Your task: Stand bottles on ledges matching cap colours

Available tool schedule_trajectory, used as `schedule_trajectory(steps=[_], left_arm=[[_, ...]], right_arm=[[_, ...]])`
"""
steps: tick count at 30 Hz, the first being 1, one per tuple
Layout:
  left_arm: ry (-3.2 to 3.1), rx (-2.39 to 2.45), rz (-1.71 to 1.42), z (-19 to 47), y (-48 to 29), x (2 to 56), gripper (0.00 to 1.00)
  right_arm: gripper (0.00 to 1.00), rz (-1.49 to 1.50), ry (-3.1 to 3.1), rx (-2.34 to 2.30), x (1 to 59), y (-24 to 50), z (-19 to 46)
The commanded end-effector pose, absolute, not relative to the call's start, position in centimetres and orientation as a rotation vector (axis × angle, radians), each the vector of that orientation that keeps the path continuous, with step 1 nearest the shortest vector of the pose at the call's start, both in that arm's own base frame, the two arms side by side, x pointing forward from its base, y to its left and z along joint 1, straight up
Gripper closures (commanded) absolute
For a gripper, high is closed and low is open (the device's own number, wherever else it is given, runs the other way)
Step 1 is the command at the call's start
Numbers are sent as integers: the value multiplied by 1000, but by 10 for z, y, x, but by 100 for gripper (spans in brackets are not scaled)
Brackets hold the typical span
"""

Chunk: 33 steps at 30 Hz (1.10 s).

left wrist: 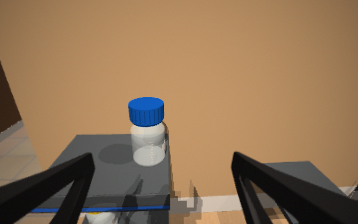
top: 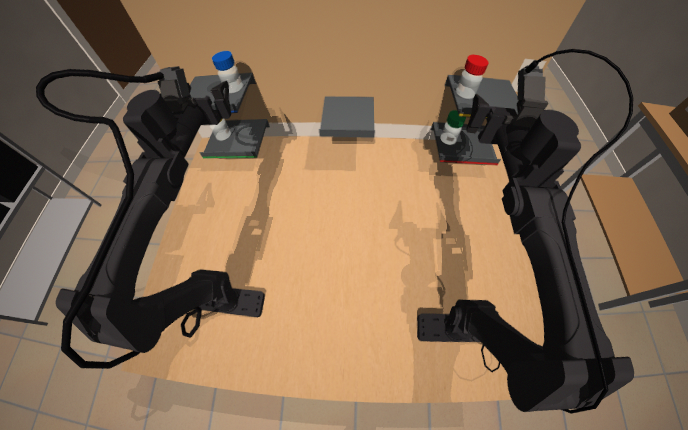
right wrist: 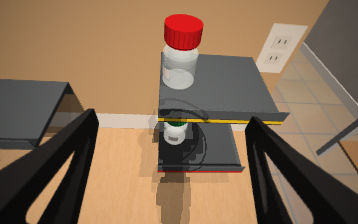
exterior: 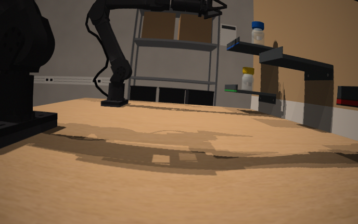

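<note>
The blue-capped bottle stands on the upper left ledge, blue strip. The yellow-capped bottle stands on the lower left ledge, green strip. The red-capped bottle stands on the upper right ledge, yellow strip. The green-capped bottle stands on the lower right ledge, red strip. My left gripper is open before the blue-capped bottle. My right gripper is open before the right ledges.
A grey centre ledge is on the wall between the two stacks; no bottle stands on it and no coloured strip shows. The upper ledges overhang the bottles on the lower ones. The ledges have raised front lips.
</note>
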<state>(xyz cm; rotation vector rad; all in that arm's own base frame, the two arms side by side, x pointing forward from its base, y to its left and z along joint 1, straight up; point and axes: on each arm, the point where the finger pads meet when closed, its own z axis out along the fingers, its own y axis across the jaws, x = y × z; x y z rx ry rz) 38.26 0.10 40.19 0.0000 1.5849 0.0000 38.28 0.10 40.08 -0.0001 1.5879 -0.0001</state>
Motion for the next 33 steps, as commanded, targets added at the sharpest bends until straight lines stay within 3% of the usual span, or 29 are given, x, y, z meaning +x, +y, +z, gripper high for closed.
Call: schedule_trajectory(steps=[1, 20, 33], left_arm=[[1571, 0, 0, 407, 1, 382, 0], [1602, 2, 2, 401, 1, 381, 0], [1847, -20, 60, 410, 23, 340, 0]], right_arm=[[0, 0, 1571, 0, 382, 1, 407], [0, 33, 1533, -1, 382, 4, 416], [0, 90, 1391, 48, 396, -12, 457]])
